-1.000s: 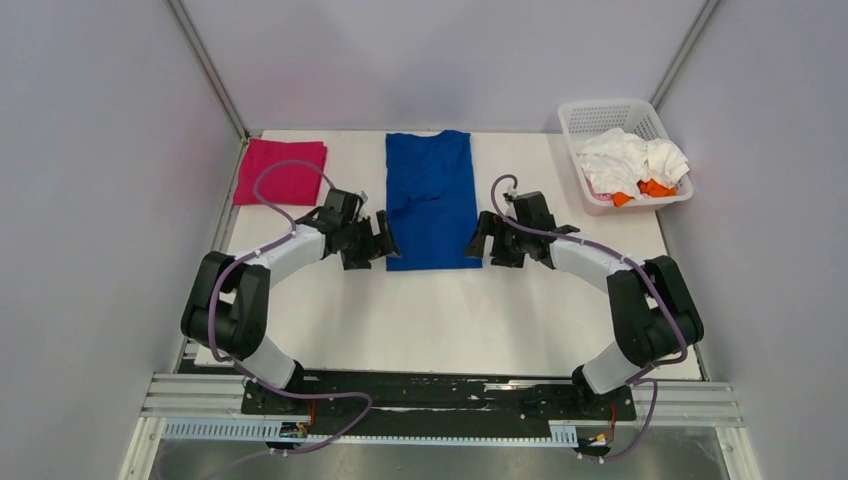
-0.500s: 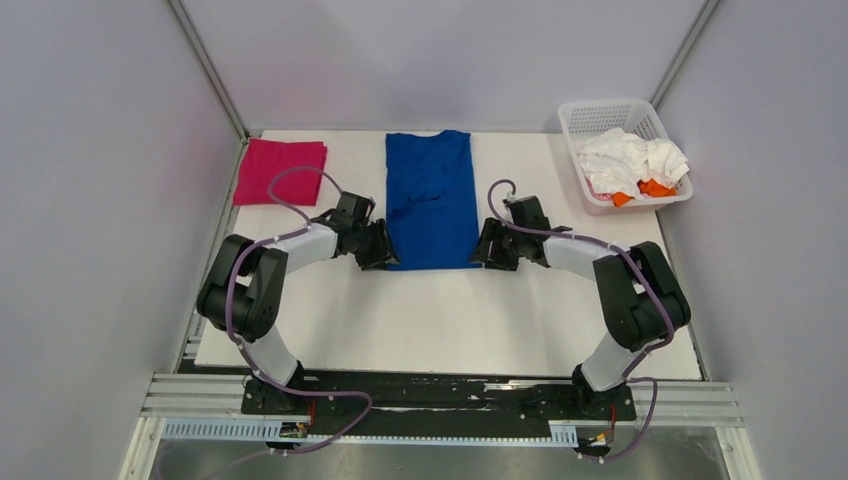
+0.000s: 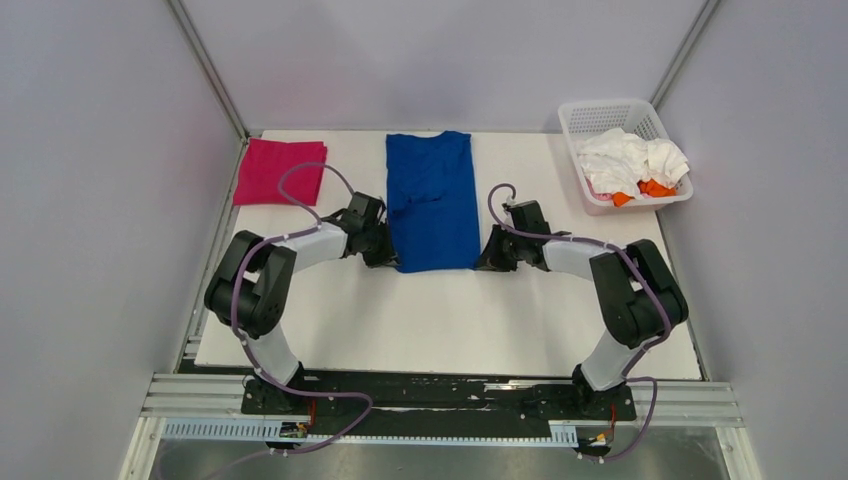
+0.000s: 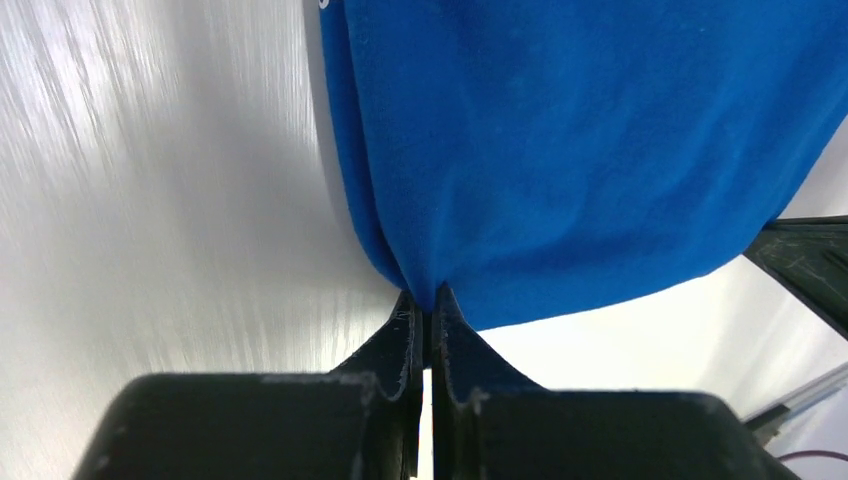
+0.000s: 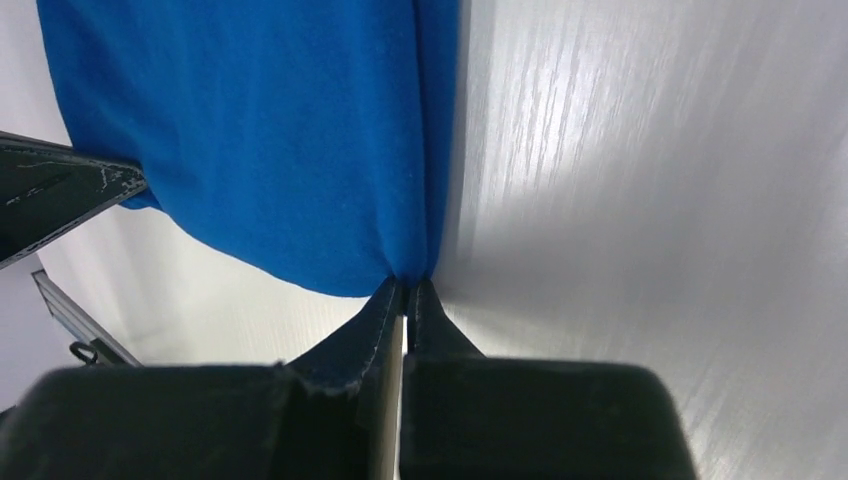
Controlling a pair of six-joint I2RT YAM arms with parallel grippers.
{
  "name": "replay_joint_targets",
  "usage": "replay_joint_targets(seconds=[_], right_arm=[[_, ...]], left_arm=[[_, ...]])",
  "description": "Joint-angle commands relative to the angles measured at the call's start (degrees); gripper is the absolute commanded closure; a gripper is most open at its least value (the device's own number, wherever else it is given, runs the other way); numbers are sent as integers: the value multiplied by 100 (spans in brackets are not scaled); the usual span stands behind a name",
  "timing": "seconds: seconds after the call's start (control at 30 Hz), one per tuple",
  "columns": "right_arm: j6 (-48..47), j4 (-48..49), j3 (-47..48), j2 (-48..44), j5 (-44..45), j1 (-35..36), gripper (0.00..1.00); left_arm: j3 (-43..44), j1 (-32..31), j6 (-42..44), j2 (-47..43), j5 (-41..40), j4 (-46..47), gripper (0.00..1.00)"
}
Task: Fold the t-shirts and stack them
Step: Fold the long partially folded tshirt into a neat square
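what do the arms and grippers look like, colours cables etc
Both arms match: the left arm and right arm have chunky black joints with white link shells. A thin purple cable loops along each. The left gripper and right gripper are black; their fingers taper to thin, scuffed wedge tips.

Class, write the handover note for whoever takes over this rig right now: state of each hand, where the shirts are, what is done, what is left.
Left hand: shut on the near left corner of the blue t-shirt.
Right hand: shut on its near right corner.
Blue t-shirt: lies flat mid-table as a long narrow strip.
Done: pink t-shirt folded, far left corner.
Left: probably fold the blue one's near end away and stack it on the pink; then the white and orange t-shirts in the basket.
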Motion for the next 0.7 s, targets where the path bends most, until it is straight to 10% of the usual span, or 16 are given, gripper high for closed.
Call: replay_joint_targets(seconds=[0.0, 0.47, 0.67], right_arm=[[-73, 240, -561, -508, -517, 76, 100], [17, -1562, -1455, -4892, -1693, 689, 100], [-233, -1593, -902, -5363, -1018, 627, 100]], left_arm=[[-428, -311, 123, -422, -491, -669, 100], [-648, -1860, -471, -3800, -720, -2876, 100], [-9, -1862, -262, -4089, -1015, -2846, 100]])
